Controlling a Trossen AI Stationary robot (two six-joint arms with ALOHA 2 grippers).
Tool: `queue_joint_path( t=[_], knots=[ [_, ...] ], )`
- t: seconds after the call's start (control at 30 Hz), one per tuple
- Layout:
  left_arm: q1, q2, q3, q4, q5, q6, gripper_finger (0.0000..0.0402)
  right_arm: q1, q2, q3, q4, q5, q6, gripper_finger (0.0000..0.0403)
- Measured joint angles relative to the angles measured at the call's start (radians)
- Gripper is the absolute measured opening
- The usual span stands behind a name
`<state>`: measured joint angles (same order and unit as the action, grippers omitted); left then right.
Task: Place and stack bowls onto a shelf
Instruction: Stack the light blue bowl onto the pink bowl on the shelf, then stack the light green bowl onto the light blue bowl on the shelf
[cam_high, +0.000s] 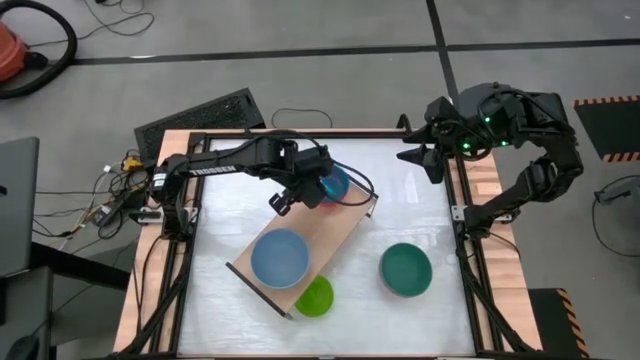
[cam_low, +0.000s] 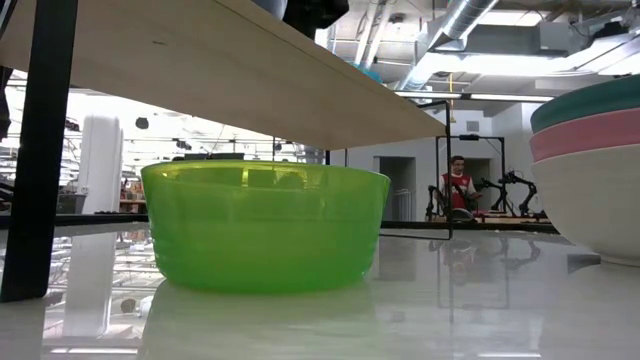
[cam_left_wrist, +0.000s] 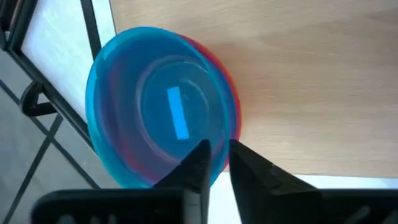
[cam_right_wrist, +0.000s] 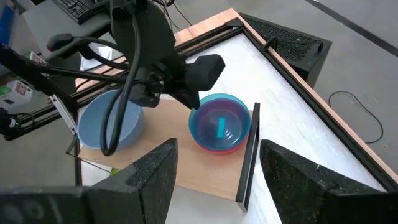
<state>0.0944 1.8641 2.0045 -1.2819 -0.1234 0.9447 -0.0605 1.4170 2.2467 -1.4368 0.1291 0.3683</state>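
Cyan bowl (cam_left_wrist: 158, 112) sits nested in the magenta bowl (cam_left_wrist: 231, 102) at the shelf's (cam_high: 335, 235) far end. Left hand (cam_left_wrist: 214, 158) straddles its rim, fingers narrowly parted. Right hand (cam_right_wrist: 214, 168), wide open, waits far right.

No text (labels included) can be read, except "ROSSEN" on the left arm.

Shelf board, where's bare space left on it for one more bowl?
On the shelf, bare wood lies between the blue bowl and the cyan bowl, stacked on a magenta one. That far end is crowded: the left gripper sits at the cyan rim. The lime bowl sits off the near end.
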Motion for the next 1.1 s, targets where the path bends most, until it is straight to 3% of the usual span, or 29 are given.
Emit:
queue_joint_path(
  t=[0.2, 0.4, 0.63, 0.73, 0.87, 1.1],
  knots=[
    [-0.008, -0.012, 0.012, 0.008, -0.062, 0.010, 0.0099, 0.027, 0.007, 0.000, -0.019, -0.001, 0.008, 0.0255],
    [-0.031, -0.074, 0.133, -0.014, -0.125, -0.027, 0.0117, 0.179, 0.069, -0.047, -0.033, 0.009, 0.040, 0.0255],
    [-0.060, -0.173, 0.298, -0.041, -0.270, -0.137, 0.0115, 0.343, 0.151, -0.271, -0.026, 0.079, 0.359, 0.0255],
    [-0.061, -0.224, 0.354, -0.034, -0.272, -0.177, 0.0114, 0.402, 0.189, -0.372, 0.030, 0.078, 0.541, 0.0255],
    [-0.061, -0.330, 0.324, 0.042, -0.237, -0.209, 0.0114, 0.473, 0.260, -0.456, 0.162, 0.078, 0.728, 0.0255],
    [-0.061, -0.442, 0.323, 0.076, -0.220, -0.309, 0.0114, 0.554, 0.448, -0.469, 0.314, 0.050, 0.839, 0.0255]
  ],
)
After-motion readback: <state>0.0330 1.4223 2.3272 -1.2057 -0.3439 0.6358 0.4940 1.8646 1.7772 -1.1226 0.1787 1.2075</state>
